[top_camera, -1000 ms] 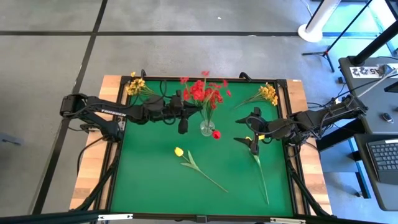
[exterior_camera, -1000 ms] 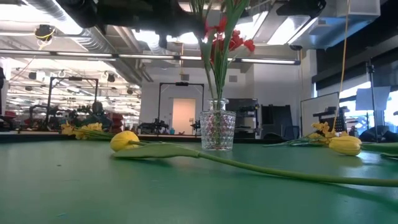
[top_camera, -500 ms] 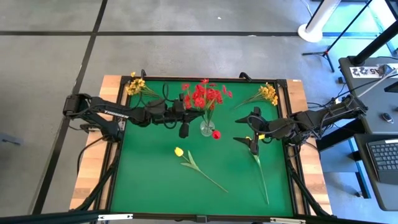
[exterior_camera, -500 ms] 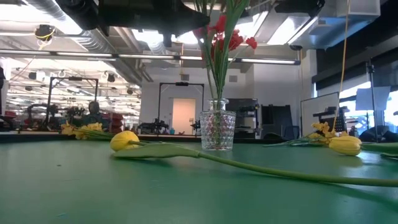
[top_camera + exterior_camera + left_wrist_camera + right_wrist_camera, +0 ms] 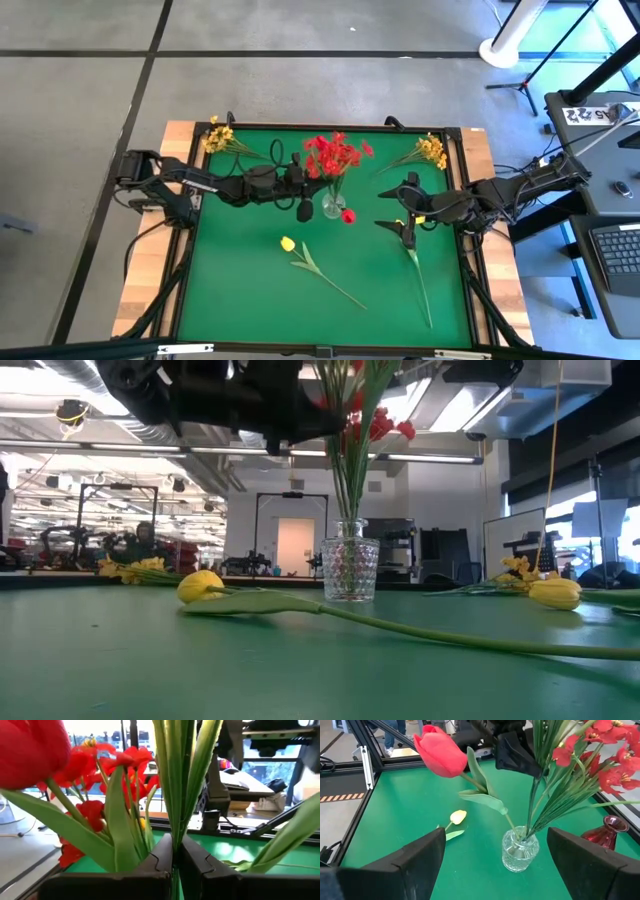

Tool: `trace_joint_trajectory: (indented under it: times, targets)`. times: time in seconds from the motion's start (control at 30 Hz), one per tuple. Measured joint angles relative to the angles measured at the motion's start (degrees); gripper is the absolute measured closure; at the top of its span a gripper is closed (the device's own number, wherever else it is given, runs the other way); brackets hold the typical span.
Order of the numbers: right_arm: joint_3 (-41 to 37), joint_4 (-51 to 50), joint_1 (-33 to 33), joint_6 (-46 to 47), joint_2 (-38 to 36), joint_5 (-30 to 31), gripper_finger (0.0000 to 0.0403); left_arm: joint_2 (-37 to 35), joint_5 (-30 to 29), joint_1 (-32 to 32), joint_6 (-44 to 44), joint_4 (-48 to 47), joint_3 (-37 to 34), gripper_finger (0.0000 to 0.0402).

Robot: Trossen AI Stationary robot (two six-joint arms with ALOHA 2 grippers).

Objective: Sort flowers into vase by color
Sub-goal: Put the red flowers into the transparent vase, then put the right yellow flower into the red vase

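Red spray point(image 5: 336, 153) held upright over glass vase point(image 5: 332, 206), stems in vase mouth, bench centre. Left claw point(image 5: 175, 862) clamped on stem bundle just below blooms. Judgement: stems thin, light, springy, likely slick plastic; grip low on bundle, not petals; vase glass, tippy if stems levered. Red tulip point(image 5: 440, 750) leans from vase. Yellow tulip point(image 5: 288, 243) loose at 7 o'clock of vase; second yellow tulip point(image 5: 555, 593) near right claw point(image 5: 402, 216) at 3 o'clock, fingers wide apart, empty. Yellow sprays point(image 5: 219, 136) in far corners of bench point(image 5: 230, 300).
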Motion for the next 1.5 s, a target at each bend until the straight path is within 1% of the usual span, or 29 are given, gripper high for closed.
trace_joint_trajectory:
  times: [0.3,0.43,0.53,0.77,0.97,1.23,1.37,1.5]
  targets:
    - [0.0,-0.3,0.0,-0.4,1.2,0.0,0.0056,0.2,0.0,-0.3,-2.0,-3.1,0.0,0.0393]
    - [0.0,0.0,0.0,-1.0,1.7,0.0,0.0056,0.2,0.2,-0.4,-5.1,-4.3,0.0,0.0389]
    - [0.0,0.2,0.0,-1.0,1.8,0.0,0.0056,0.2,-0.1,-1.0,-5.5,-5.2,0.0,0.0375]
    - [0.0,0.1,0.0,-0.9,1.9,0.0,0.0056,0.2,-1.1,-3.2,-4.9,-8.6,0.0,0.0320]
    - [0.0,0.1,0.0,-0.9,1.9,0.0,0.0056,0.2,-6.2,-6.1,-5.2,-11.3,0.0,0.0268]
    - [0.0,0.1,0.0,-0.4,1.9,0.0,0.0056,0.1,-12.4,-7.5,-5.3,-12.6,0.0,0.0206]
    - [0.0,-1.0,0.0,0.3,1.9,0.0,0.0056,-1.1,-16.5,-9.1,-6.4,-16.2,0.1,0.0190]
    - [0.0,-2.4,0.0,1.3,1.9,0.0,0.0056,-2.6,-19.5,-11.9,-9.3,-21.9,0.1,0.0189]
